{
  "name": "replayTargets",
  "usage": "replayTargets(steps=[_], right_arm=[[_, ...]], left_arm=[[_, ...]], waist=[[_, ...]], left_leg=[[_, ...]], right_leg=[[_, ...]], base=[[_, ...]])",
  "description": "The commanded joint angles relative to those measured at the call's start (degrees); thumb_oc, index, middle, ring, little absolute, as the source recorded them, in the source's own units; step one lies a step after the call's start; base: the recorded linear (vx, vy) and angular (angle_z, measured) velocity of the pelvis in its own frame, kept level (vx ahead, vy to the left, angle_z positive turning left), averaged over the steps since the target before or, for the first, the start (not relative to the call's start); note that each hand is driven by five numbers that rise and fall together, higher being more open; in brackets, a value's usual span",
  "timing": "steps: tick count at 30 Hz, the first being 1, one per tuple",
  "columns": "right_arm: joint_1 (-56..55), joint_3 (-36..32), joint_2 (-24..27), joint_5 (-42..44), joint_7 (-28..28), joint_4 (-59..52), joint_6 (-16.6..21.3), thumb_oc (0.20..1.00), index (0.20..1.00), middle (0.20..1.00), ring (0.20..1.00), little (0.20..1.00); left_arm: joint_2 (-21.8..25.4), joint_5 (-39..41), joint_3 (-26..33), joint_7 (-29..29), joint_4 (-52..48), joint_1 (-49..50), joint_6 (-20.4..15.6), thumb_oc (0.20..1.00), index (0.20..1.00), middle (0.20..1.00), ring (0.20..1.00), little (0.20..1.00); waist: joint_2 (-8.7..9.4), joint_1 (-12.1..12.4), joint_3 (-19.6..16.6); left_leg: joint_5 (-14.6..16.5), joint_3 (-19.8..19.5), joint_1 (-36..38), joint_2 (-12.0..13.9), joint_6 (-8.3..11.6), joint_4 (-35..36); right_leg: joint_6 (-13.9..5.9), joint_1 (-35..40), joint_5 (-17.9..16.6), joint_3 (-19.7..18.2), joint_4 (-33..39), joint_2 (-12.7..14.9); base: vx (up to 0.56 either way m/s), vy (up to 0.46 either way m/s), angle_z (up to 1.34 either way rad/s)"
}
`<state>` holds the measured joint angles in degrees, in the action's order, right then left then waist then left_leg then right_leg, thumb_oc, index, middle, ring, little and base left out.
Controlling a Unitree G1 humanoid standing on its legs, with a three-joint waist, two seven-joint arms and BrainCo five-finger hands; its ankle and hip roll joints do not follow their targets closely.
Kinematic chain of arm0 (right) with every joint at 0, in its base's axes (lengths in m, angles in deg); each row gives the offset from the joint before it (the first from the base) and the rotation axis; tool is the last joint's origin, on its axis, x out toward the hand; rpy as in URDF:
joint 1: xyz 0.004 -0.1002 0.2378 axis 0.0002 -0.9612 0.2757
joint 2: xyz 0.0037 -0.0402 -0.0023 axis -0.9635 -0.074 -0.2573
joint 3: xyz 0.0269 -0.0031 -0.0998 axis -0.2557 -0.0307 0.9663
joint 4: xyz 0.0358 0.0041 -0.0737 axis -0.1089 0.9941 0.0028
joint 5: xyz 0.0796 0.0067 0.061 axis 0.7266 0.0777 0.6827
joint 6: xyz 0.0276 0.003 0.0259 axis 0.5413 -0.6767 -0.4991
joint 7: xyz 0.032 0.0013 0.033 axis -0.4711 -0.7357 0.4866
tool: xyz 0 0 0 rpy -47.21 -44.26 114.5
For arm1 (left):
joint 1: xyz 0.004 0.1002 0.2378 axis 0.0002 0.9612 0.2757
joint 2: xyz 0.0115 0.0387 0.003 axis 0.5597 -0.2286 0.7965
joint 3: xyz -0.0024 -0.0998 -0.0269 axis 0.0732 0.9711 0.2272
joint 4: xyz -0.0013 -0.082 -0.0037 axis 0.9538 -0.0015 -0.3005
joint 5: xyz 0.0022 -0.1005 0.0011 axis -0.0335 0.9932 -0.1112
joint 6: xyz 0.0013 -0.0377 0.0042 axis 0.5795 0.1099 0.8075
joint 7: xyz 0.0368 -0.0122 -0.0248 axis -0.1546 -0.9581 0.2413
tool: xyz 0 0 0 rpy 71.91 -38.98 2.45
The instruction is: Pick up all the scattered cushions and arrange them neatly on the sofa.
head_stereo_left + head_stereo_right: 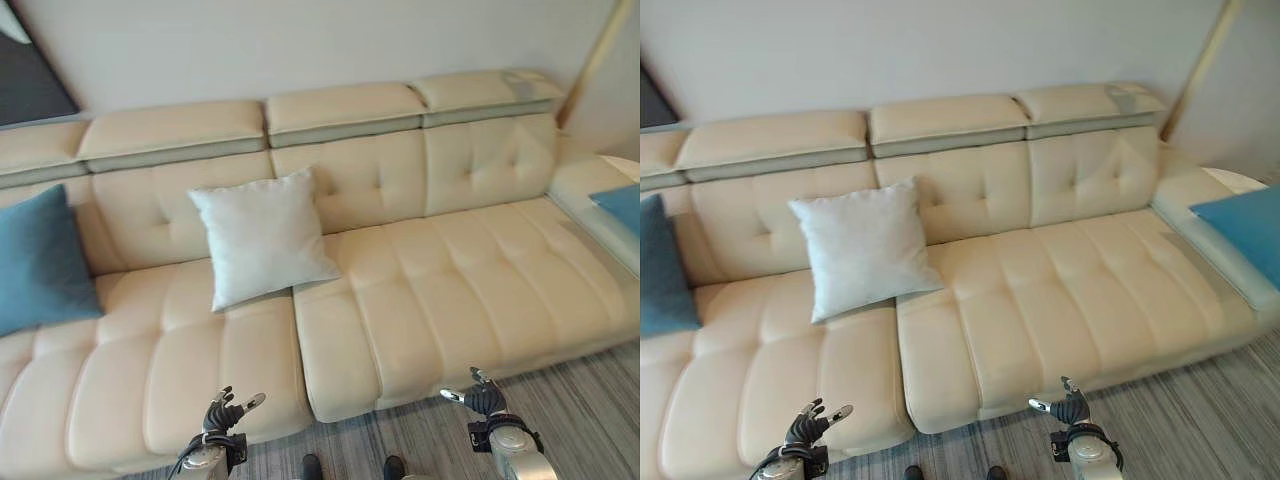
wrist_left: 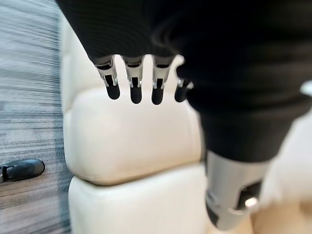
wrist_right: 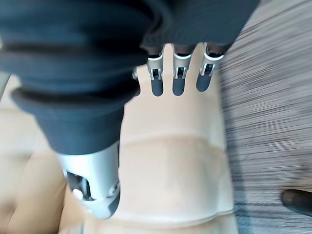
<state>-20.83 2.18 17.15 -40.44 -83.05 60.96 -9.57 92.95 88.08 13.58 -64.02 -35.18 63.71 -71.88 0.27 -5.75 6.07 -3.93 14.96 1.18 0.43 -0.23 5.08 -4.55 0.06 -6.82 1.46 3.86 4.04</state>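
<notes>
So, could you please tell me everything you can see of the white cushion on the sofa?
The white cushion is square, plain and soft-looking, in a pale grey-white fabric with pointed corners and no visible pattern or buttons. It stands propped at a slant, its top edge leaning against the cream sofa's tufted backrest and its lower edge resting on the seat, across the gap between two seat sections. Nothing else touches it; both hands are low, near the sofa's front edge.

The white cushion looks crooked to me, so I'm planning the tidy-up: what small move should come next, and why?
Probably reach the left robot hand forward to the white cushion: it leans tilted against the sofa backrest, and both the left and the right robot hand hang open, holding nothing, at the seat's front edge.
</notes>
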Motion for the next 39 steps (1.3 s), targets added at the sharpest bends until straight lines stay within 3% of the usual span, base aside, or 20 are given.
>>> replayTargets(steps=[1,3,6,9,15,18,19,21,23,24,26,28,30,32,36,39], right_arm=[[3.44,-1.87,0.95,1.18,-1.35,-1.1,1.1,1.0,1.0,1.0,1.0,1.0],[3.59,-2.81,1.25,1.17,-1.81,-1.18,1.23,1.0,1.0,1.0,1.0,1.0],[3.74,-3.75,2.72,0.7,-1.57,-0.48,0.9,1.0,1.0,1.0,1.0,1.0],[3.74,-3.93,3.37,-0.04,-1.31,-0.88,0.48,1.0,1.0,1.0,1.0,1.0],[2.34,-4.59,3.89,0.49,-1.28,-1.95,0.61,1.0,1.0,1.0,1.0,1.0],[2.48,-3.99,3.93,1.2,-1.38,-1.75,0.86,1.0,1.0,1.0,1.0,1.0],[2.65,-3.48,4.12,1.42,-1.3,-2.03,1.03,1.0,1.0,1.0,1.0,1.0],[3.02,-2.64,4.82,1.51,-0.99,-2.8,1.13,1.0,1.0,1.0,1.0,1.0],[3.34,-1.4,5.37,0.7,-0.74,-2.93,0.82,1.0,1.0,1.0,1.0,1.0],[3.68,-0.47,5.6,0.16,-0.37,-3.02,0.44,1.0,1.0,1.0,1.0,1.0],[3.39,0.04,5.59,-0.23,0.05,-2.83,0.28,1.0,1.0,1.0,1.0,1.0],[3.18,0.22,5.69,-0.52,0.23,-2.46,0.08,1.0,1.0,1.0,1.0,1.0],[3.33,0.47,5.97,-0.74,0.31,-1.73,0.11,1.0,1.0,1.0,1.0,1.0],[3.23,0.84,5.97,-0.77,0.32,-1.23,0.13,1.0,1.0,1.0,1.0,1.0],[3.51,1.05,5.66,-0.63,0.29,-0.24,0.19,1.0,1.0,1.0,1.0,1.0],[3.45,1.32,5.14,-1.18,0.86,-0.73,0.04,1.0,1.0,1.0,1.0,1.0]], left_arm=[[2.35,-3.42,0.19,0.25,-0.15,-4.09,-1.86,1.0,1.0,1.0,1.0,1.0],[2.68,-3.5,0.98,0.46,-1.01,-4.2,-1.99,1.0,1.0,1.0,1.0,1.0],[2.35,-3.83,1.59,-0.14,-1.3,-4.2,-1.76,1.0,1.0,1.0,1.0,1.0],[1.94,-3.9,1.57,-0.55,-1.8,-4.24,-1.54,1.0,1.0,1.0,1.0,1.0],[0.9,-3.45,0.5,-1.02,-2.2,-4.81,-1.57,1.0,1.0,1.0,1.0,1.0],[0.47,-2.42,0.26,-1.0,-1.92,-5.09,-1.64,1.0,1.0,1.0,1.0,1.0],[0.46,-1.9,0.11,-0.85,-1.87,-5.18,-1.7,1.0,1.0,1.0,1.0,1.0],[0.4,-1.14,-0.18,-0.65,-2.15,-5.0,-1.99,1.0,1.0,1.0,1.0,1.0],[0.24,-0.14,-0.42,0.06,-2.57,-4.55,-2.3,1.0,1.0,1.0,1.0,1.0],[-0.06,0.03,-0.63,0.22,-3.33,-3.53,-2.24,1.0,1.0,1.0,1.0,1.0],[0.03,-0.09,-0.57,0.21,-3.86,-2.9,-2.25,1.0,1.0,1.0,1.0,1.0],[0.02,-0.24,-0.49,0.27,-3.92,-2.35,-2.11,1.0,1.0,1.0,1.0,1.0],[0.02,-0.32,-0.44,0.28,-3.61,-1.92,-1.91,1.0,1.0,1.0,1.0,1.0],[0.07,-0.51,-0.8,0.42,-3.4,-1.84,-1.66,1.0,1.0,1.0,1.0,1.0],[0.38,-1.3,-1.04,0.59,-2.52,-2.64,-1.61,1.0,1.0,1.0,1.0,1.0],[0.44,-0.89,-0.82,0.9,-3.19,-2.13,-1.86,1.0,1.0,1.0,1.0,1.0]], waist=[[-1.09,0.64,2.86],[-1.48,1.76,2.88],[-1.14,2.14,2.3],[-0.89,2.18,2.24],[-1.58,0.69,1.77],[-1.8,0.17,2.16],[-1.73,0.49,2.67],[-1.59,1.32,3.68],[-1.31,2.54,4.03],[-0.92,3.98,4.21],[-0.16,4.77,4.2],[-0.02,5.42,4.05],[-0.34,6.04,3.98],[-0.61,6.09,4.31],[-1.05,6.08,4.63],[-1.11,6.71,3.06]], left_leg=[[8.73,2.94,3.87,-0.22,-0.85,-0.08],[9.71,6.37,5.01,0.83,-0.08,-0.08],[9.67,12.07,6.52,1.38,0.51,-0.08],[9.93,14.46,7.58,1.46,0.71,-0.08],[8.55,15.97,9.36,3.16,3.0,-1.18],[7.97,16.95,7.73,6.42,5.14,-10.16],[6.8,16.0,6.48,8.23,5.99,-15.3],[4.55,11.27,3.79,8.95,6.39,-22.0],[5.83,3.2,0.66,6.01,4.75,-24.87],[9.2,-4.16,-2.12,1.57,2.6,-22.62],[9.62,-8.76,-4.5,-0.39,1.28,-18.7],[8.23,-13.26,-5.7,-2.19,1.49,-13.93],[2.87,-18.58,-7.28,-3.4,2.26,-6.49],[-0.35,-19.93,-9.23,-3.32,3.42,-2.07],[-1.92,-18.73,-13.24,-3.73,5.06,-0.08],[-3.36,-18.89,-12.0,-3.31,4.6,-0.08]], right_leg=[[-2.88,-4.5,6.77,7.57,-7.33,0.11],[-3.23,-3.68,7.26,18.81,-8.48,3.4],[-3.76,-2.64,5.72,29.53,-6.72,5.46],[-4.31,-1.99,4.39,31.75,-4.34,5.66],[-3.53,0.87,5.5,27.32,0.8,2.61],[-1.77,2.63,8.12,26.17,1.13,1.3],[-0.65,3.48,9.43,25.34,1.13,0.49],[0.87,4.44,10.81,23.52,1.14,-0.57],[1.79,4.75,11.72,20.79,1.13,-1.16],[1.74,4.85,12.06,17.09,0.49,-1.46],[1.86,4.54,11.9,14.67,0.34,-1.16],[1.93,5.24,12.17,13.28,0.73,-1.59],[2.16,6.02,12.33,11.79,1.14,-2.68],[2.41,6.69,13.0,11.1,0.89,-3.36],[2.24,8.71,14.12,8.79,1.14,-4.74],[1.58,10.8,15.73,6.29,1.14,-4.62]], base=[[-0.05,0.016,-1.62],[0.0,-0.041,-1.87],[0.02,-0.106,-1.35],[0.07,-0.159,-1.12],[0.17,-0.295,-0.32],[0.17,-0.321,-0.22],[0.21,-0.386,-0.29],[0.2,-0.313,-0.76],[0.21,-0.182,-1.07],[0.2,-0.117,-1.16],[0.2,-0.085,-1.14],[0.22,-0.055,-0.68],[0.22,-0.043,-0.46],[0.21,-0.016,-0.64],[0.26,0.065,-0.42],[0.39,0.171,-0.63]])
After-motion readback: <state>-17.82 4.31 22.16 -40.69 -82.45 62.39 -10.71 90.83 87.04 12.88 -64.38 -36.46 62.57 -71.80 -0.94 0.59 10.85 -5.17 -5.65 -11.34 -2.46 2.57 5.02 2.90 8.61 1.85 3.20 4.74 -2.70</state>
